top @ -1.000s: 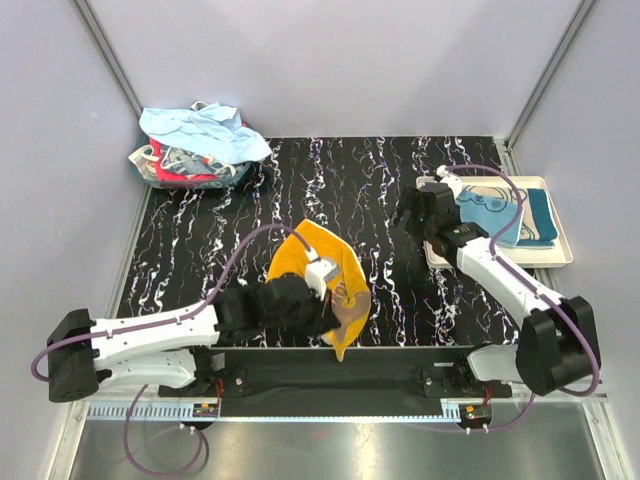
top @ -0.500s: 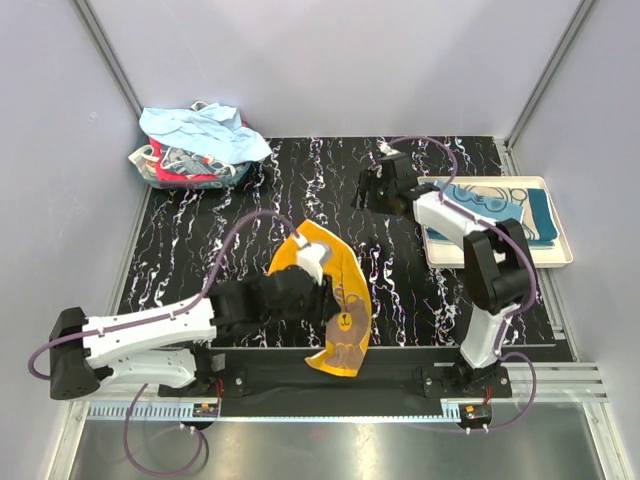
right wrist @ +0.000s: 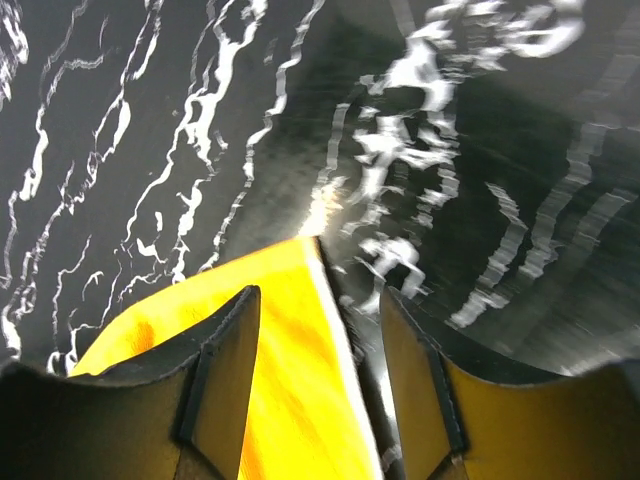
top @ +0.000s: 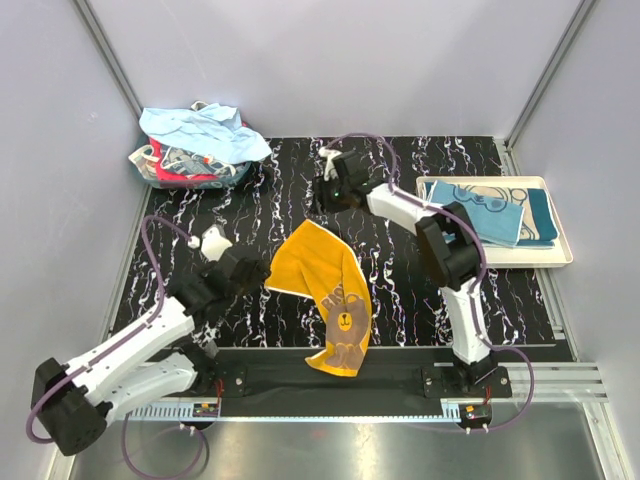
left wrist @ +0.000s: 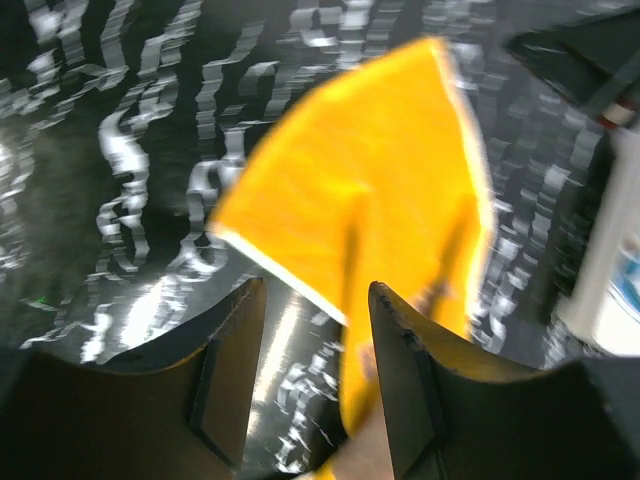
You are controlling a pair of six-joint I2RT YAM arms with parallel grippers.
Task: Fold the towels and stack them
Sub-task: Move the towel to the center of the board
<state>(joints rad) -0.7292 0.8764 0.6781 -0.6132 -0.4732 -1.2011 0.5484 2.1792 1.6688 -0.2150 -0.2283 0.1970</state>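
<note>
Towel (top: 318, 275) lies between left pincer (top: 262, 273) and right pincer (top: 321, 198).

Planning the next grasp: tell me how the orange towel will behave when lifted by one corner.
Probably floppy: the orange towel lies wrinkled, its near end draped over the table edge. Likely light, since it looks like thin cloth.

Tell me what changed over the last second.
The left hand let go of the orange towel and pulled back left; the towel now lies opened out. The right hand swung from the tray toward the towel's far corner. The towel pile stayed put.
</note>
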